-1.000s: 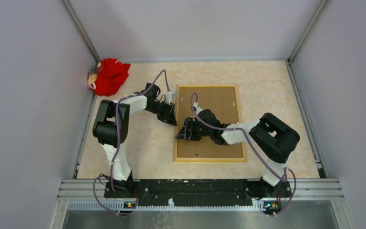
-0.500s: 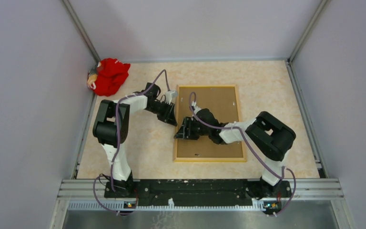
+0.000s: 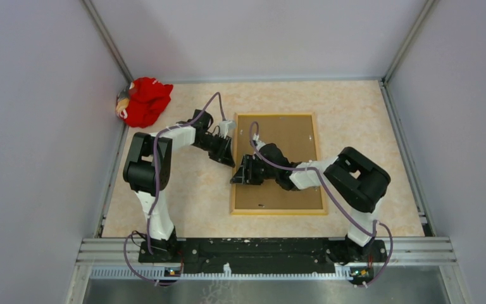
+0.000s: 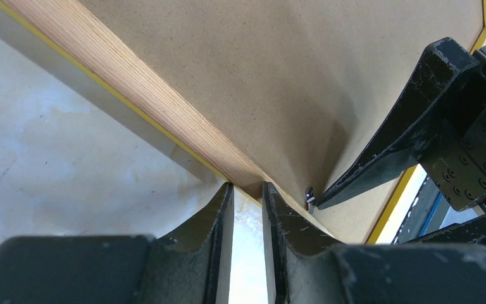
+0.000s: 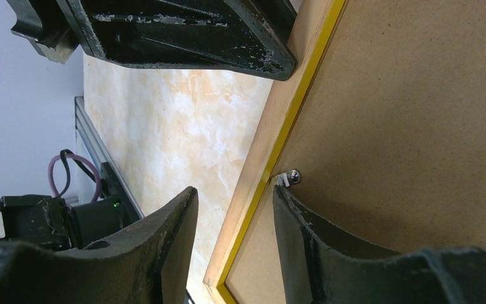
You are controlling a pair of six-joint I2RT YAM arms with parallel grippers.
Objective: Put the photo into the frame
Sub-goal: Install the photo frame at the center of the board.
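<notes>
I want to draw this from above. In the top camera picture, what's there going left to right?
red cloth → left gripper → frame. The right gripper overlaps the frame, so it is left out.

No text, label, brand, number or sign can be read in any of the pictures, on the things or on the robot arms.

The frame lies flat and back side up near the middle of the table, long sides running 12 to 6 o'clock. Its rim is light wood with a yellow edge, and a brown board fills its opening.
</notes>
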